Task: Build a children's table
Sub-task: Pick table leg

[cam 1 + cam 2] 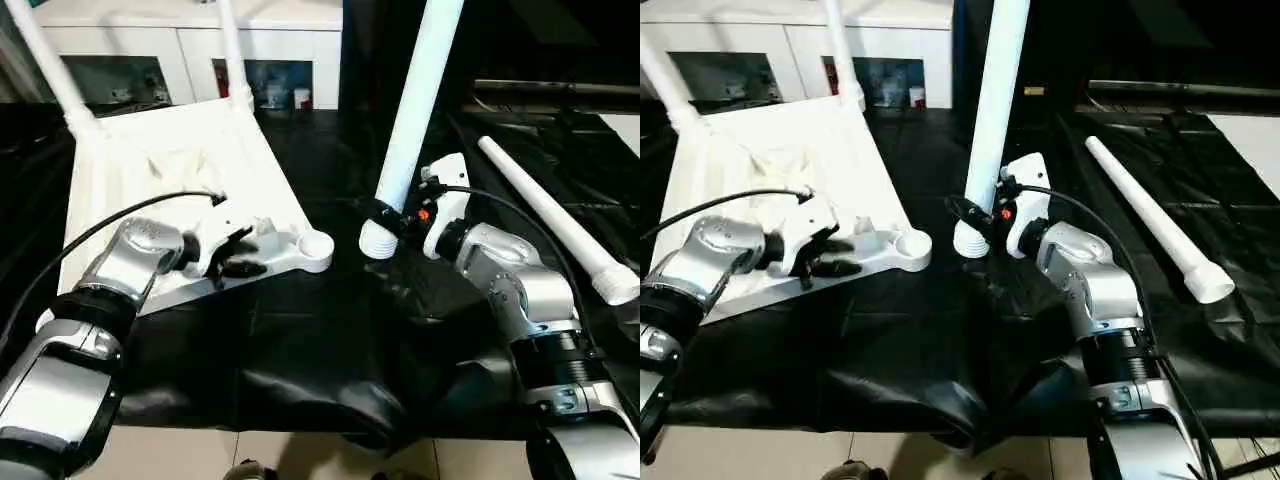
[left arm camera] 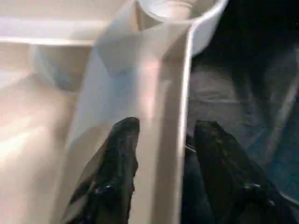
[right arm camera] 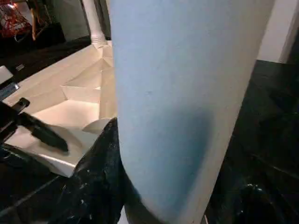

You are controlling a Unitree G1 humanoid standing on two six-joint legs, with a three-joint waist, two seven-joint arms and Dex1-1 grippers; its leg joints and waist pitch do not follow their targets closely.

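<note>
Centre frame, the right gripper [image 1: 385, 215] clasps a table leg [image 1: 415, 110] upright, ready for the empty corner socket [image 1: 315, 243]; left gripper [image 1: 232, 253] jaws straddle the tabletop [image 1: 150, 170] rim, about to grip it.

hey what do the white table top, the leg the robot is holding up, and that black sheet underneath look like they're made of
Table top: seemingly moulded plastic, smooth white, judging by its ribs and round corner socket. Held leg: likely the same plastic, a smooth matte tube with a ridged end. Black sheet: probably thin plastic film, glossy and wrinkled; could be coated fabric.
</note>
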